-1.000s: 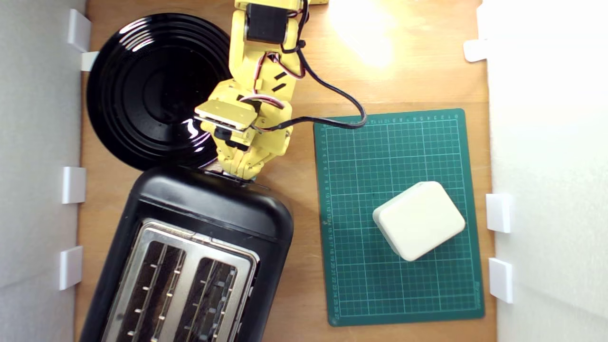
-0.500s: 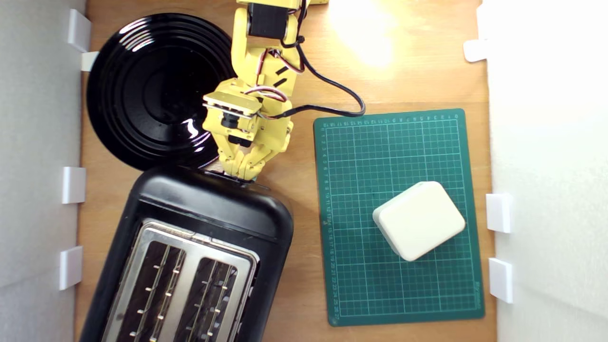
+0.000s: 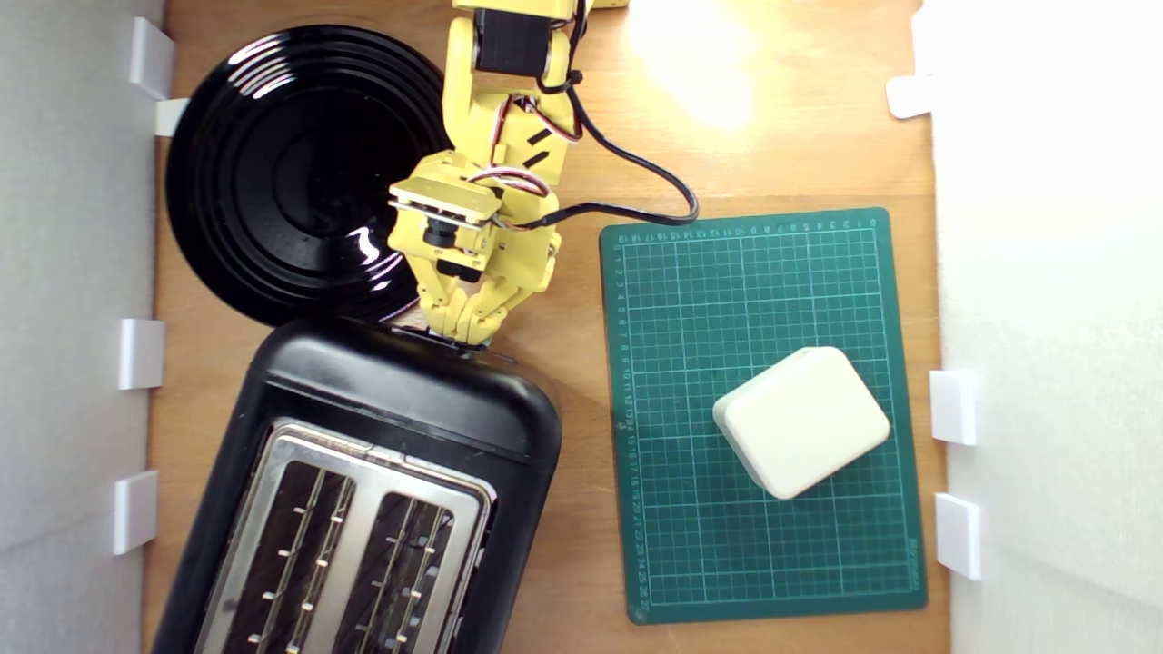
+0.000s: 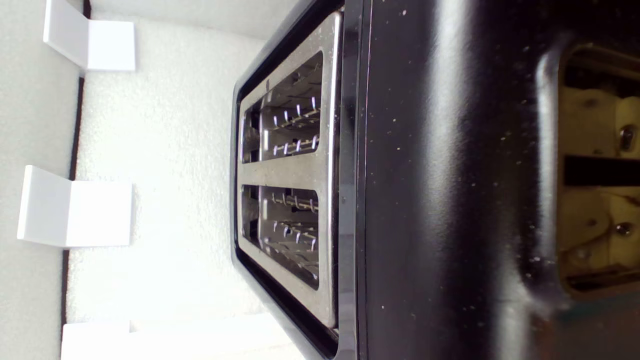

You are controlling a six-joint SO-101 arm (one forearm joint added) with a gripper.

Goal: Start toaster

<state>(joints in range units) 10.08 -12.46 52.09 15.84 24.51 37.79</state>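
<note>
Your gripper [image 3: 459,331], fingers drawn together on nothing visible, presses against the toaster [image 3: 382,427] end beside the plate [image 3: 291,173]. Its lever is hidden; pushing off-centre could shove the toaster along the surface [image 3: 781,136] instead.

My exterior view looks straight down on the tabletop [image 3: 581,136] from above; my wrist view skims close along the toaster [image 3: 382,472] [image 4: 450,200], which both share.
</note>
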